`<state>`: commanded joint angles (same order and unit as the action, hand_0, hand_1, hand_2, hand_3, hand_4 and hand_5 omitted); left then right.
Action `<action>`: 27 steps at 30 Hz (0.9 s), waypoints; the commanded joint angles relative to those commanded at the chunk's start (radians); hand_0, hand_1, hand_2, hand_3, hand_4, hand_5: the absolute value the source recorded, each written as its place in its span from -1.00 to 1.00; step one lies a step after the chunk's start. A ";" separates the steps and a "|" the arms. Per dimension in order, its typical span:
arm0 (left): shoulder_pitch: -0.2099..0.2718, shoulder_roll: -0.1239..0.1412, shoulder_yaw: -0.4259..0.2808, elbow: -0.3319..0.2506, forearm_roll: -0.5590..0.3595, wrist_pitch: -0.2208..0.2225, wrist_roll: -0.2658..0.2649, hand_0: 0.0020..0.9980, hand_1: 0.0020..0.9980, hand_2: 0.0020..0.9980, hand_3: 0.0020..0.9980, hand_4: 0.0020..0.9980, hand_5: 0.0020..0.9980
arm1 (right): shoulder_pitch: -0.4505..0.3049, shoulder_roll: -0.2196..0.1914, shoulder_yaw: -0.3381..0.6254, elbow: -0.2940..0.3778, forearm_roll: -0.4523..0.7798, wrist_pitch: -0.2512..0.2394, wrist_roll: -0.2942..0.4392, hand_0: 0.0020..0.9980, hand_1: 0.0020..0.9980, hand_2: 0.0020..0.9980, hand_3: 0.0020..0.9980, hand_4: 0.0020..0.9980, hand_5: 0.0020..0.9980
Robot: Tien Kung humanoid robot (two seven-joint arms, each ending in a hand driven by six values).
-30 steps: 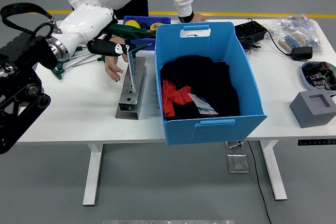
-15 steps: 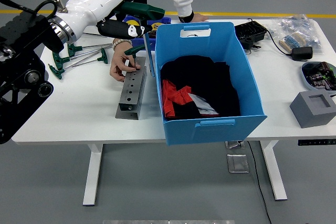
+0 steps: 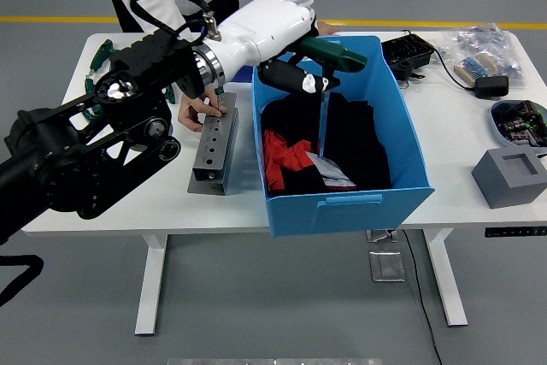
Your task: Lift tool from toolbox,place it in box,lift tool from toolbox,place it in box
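Observation:
My left hand (image 3: 293,77) hangs over the back of the big blue box (image 3: 342,203), shut on a green T-handled tool (image 3: 339,53). The tool's thin metal shaft (image 3: 323,121) points down into the box, above black and red cloth (image 3: 308,156). The toolbox at the back is hidden behind my arm. A person at the far side has one hand (image 3: 201,108) on the grey metal block with holes (image 3: 214,147), left of the box. The person's other hand (image 3: 320,30) rests at the table's far edge. My right arm is out of view.
More green-handled tools (image 3: 97,55) lie at the table's far left. To the right of the box are a black tray (image 3: 408,53), a bag of parts (image 3: 483,47), a black device (image 3: 491,85), a bowl (image 3: 520,121) and a grey foam block (image 3: 511,175).
My left arm has swung right with the green-handled tool, from above the metal block to over the blue box. The person's hand has settled on the block's top.

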<state>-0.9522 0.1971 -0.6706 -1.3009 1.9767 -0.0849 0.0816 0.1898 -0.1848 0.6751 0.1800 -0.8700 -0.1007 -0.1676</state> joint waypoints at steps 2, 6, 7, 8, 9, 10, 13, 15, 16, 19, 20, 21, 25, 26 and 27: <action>-0.021 -0.018 0.048 0.051 -0.024 -0.013 -0.007 -0.71 -1.00 -0.98 -0.82 0.47 0.12 | 0.000 -0.001 -0.004 0.000 0.003 0.001 0.000 0.27 0.23 0.40 0.11 0.61 0.28; -0.062 -0.046 0.122 0.133 -0.052 -0.052 -0.025 -0.71 -1.00 -0.98 -0.82 0.47 0.12 | -0.002 -0.002 -0.013 0.000 0.009 0.002 0.001 0.27 0.23 0.40 0.11 0.61 0.28; -0.068 -0.051 0.133 0.148 -0.061 -0.056 -0.033 -0.52 -0.73 -0.70 -0.45 0.55 0.15 | -0.002 -0.002 -0.014 0.000 0.010 0.003 0.001 0.28 0.23 0.40 0.11 0.61 0.28; -0.077 -0.058 0.145 0.168 -0.079 -0.066 -0.041 -0.52 -0.73 -0.70 -0.45 0.55 0.15 | -0.003 -0.002 -0.015 0.000 0.009 0.003 0.001 0.28 0.23 0.40 0.11 0.61 0.28; -0.085 -0.065 0.156 0.189 -0.096 -0.079 -0.049 -0.52 -0.73 -0.70 -0.45 0.55 0.15 | -0.004 -0.002 -0.016 0.000 0.009 0.004 0.001 0.28 0.23 0.40 0.11 0.61 0.28; -0.090 -0.070 0.163 0.203 -0.107 -0.090 -0.057 -0.52 -0.73 -0.70 -0.45 0.55 0.15 | -0.004 -0.002 -0.016 0.000 0.009 0.004 0.001 0.28 0.23 0.40 0.11 0.61 0.28; -0.112 -0.088 0.185 0.251 -0.136 -0.123 -0.081 -0.26 -0.28 -0.29 0.08 0.79 0.28 | -0.005 -0.003 -0.015 0.000 0.005 0.006 -0.001 0.28 0.23 0.40 0.11 0.62 0.28; -0.127 -0.101 0.199 0.285 -0.151 -0.136 -0.104 -0.26 -0.28 -0.29 0.08 0.79 0.28 | -0.005 -0.003 -0.013 0.000 -0.002 0.007 -0.002 0.28 0.23 0.40 0.11 0.62 0.28; -0.134 -0.107 0.204 0.299 -0.157 -0.137 -0.115 -0.26 -0.28 -0.29 0.08 0.79 0.28 | -0.004 -0.003 -0.013 0.000 -0.005 0.008 -0.003 0.28 0.23 0.40 0.11 0.62 0.28; -0.158 -0.126 0.217 0.346 -0.168 -0.126 -0.150 -0.26 -0.28 -0.29 0.08 0.79 0.28 | -0.002 -0.005 -0.013 0.000 -0.011 0.009 -0.004 0.28 0.23 0.40 0.11 0.62 0.28; -0.165 -0.133 0.221 0.363 -0.165 -0.114 -0.160 0.04 0.13 0.20 0.35 0.84 0.25 | -0.001 -0.005 -0.014 0.000 -0.013 0.009 -0.005 0.28 0.23 0.40 0.11 0.62 0.28; -0.175 -0.142 0.222 0.384 -0.151 -0.095 -0.173 0.04 0.13 0.20 0.35 0.84 0.25 | 0.001 -0.006 -0.014 0.000 -0.017 0.010 -0.006 0.28 0.23 0.40 0.11 0.62 0.28; -0.212 -0.168 0.213 0.465 -0.112 -0.018 -0.194 0.04 0.13 0.20 0.35 0.84 0.25 | 0.010 -0.010 -0.009 0.003 -0.038 0.014 -0.011 0.28 0.23 0.40 0.11 0.62 0.28; -0.219 -0.172 0.208 0.479 -0.104 0.000 -0.197 0.27 0.33 0.41 0.40 0.87 0.22 | 0.011 -0.011 -0.008 0.004 -0.041 0.015 -0.012 0.28 0.23 0.40 0.11 0.62 0.28; -0.228 -0.176 0.198 0.494 -0.093 0.021 -0.198 0.27 0.33 0.41 0.40 0.87 0.22 | 0.013 -0.012 -0.006 0.005 -0.047 0.015 -0.014 0.28 0.23 0.40 0.11 0.62 0.28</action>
<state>-1.1800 0.0210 -0.4728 -0.8069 1.8833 -0.0642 -0.1168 0.2028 -0.1969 0.6695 0.1846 -0.9169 -0.0854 -0.1813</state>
